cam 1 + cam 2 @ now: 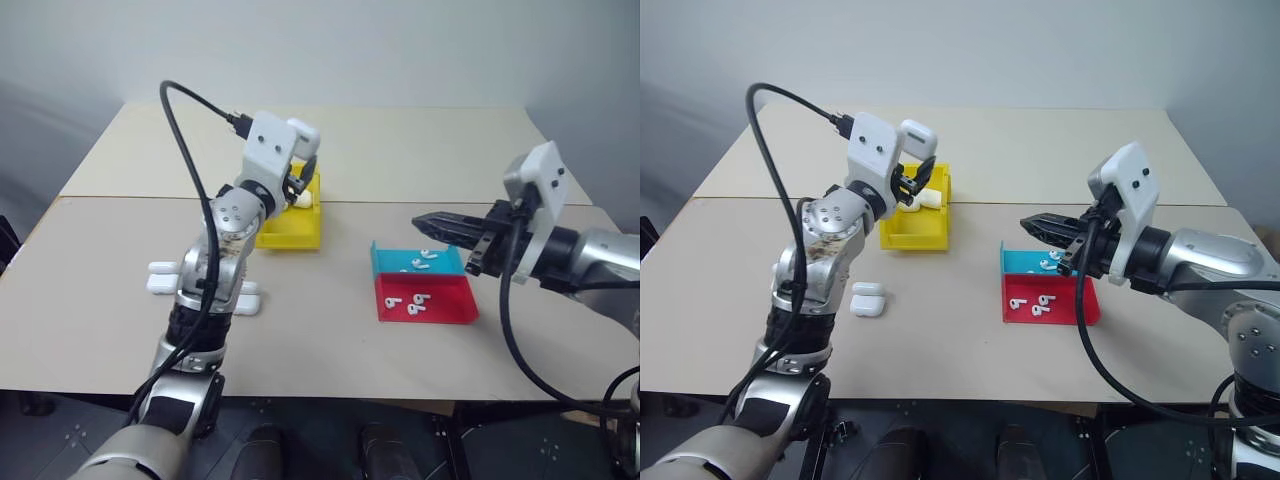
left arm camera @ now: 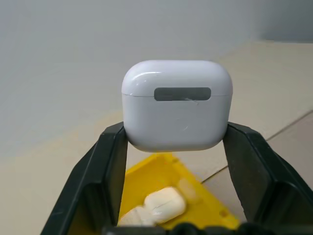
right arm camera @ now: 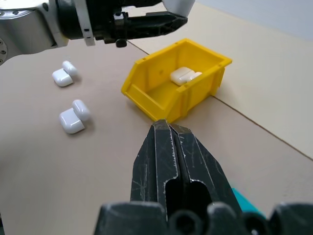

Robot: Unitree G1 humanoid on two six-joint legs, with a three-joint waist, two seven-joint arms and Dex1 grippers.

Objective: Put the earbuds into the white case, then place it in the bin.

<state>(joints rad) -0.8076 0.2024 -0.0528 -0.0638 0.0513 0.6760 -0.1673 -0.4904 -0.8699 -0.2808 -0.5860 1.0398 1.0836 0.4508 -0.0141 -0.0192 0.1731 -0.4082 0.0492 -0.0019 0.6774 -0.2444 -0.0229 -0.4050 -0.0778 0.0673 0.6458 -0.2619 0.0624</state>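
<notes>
We note the left gripper (image 2: pixel 176 147) clamped on the white case (image 2: pixel 176 105), lid closed, held above the bin (image 3: pixel 176 83), while the right gripper (image 3: pixel 168 128) hangs pinched together, empty, near the trays

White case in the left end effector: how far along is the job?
Done: two closed cases already lie in the yellow bin. In hand: the left end effector grips a closed white case above the bin, not yet released. Left: two open cases wait on the table, and loose earbuds lie in the red and blue trays. The right end effector is shut, empty.
</notes>
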